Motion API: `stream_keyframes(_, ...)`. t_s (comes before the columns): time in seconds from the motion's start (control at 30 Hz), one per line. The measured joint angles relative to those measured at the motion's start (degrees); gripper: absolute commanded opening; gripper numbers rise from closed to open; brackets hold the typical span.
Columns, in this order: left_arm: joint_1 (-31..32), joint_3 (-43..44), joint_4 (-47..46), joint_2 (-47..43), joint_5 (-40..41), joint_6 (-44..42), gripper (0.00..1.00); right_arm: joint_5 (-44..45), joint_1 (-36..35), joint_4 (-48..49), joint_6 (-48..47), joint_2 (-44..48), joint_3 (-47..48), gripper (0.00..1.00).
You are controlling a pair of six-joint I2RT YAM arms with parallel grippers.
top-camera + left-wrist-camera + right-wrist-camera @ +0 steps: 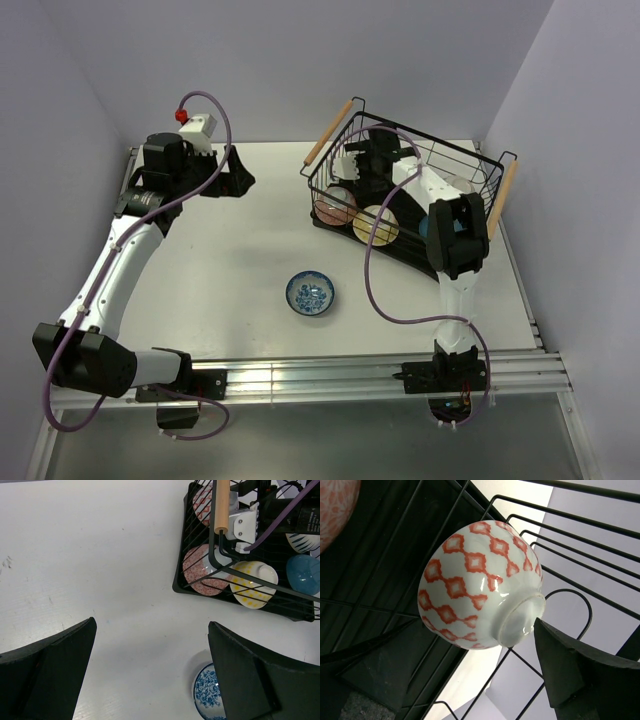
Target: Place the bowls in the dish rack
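Black fingers (580, 675) of the right gripper (372, 160) fill the lower right corner of the right wrist view, deep inside the dish rack (480, 160). A white bowl with red diamonds (475, 595) lies on its side just in front of them, against the rack's wires. Its foot ring is touching or almost touching one finger. The opposite finger is hard to make out among dark shapes, but this pincer is open and has let go of the bowl.

Other bowls lie along the near side of the rack: a red-speckled bowl (202, 570), a yellow-dotted bowl (252, 582) and a blue bowl (302, 572). A striped bowl (302, 540) lies farther in. A wooden handle (221, 505) crosses above them.

Outside the rack, in front of its near corner, a blue floral bowl (310, 293) sits upright on the white table (200, 260). The left gripper (151, 625) hangs well to the left of the rack, its jaws spread wide and holding nothing.

Most of the loading looks done. What remains, as far as I can judge, is settling the diamond bowl and bringing in the floral bowl. That bowl lies between the arms, within either one's likely reach.
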State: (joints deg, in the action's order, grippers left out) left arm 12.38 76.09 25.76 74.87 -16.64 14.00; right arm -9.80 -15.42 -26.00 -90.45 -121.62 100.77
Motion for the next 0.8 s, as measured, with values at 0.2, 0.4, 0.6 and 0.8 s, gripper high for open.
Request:
stream_keyframes(0.2, 0.0, 0.3, 0.9, 0.0, -0.1, 0.0, 0.99, -0.1, -0.1, -0.7, 1.1, 0.3, 0.1, 1.00)
stream_keyframes(0.4, -0.2, 1.1, 2.0, 0.0, -0.9, 0.0, 1.00, -0.9, -0.1, -3.5, 2.4, 1.1, 0.7, 1.00)
stream_keyframes(0.6, -0.2, 1.2, 2.9, 0.0, -2.7, 0.1, 0.99, -2.7, -0.1, -6.2, 5.8, 2.1, 3.4, 1.00)
stream_keyframes(0.8, -0.2, 1.2, 4.4, 0.0, -4.8, -0.1, 0.99, -6.4, 0.6, -9.2, 13.0, 5.0, 7.1, 1.00)
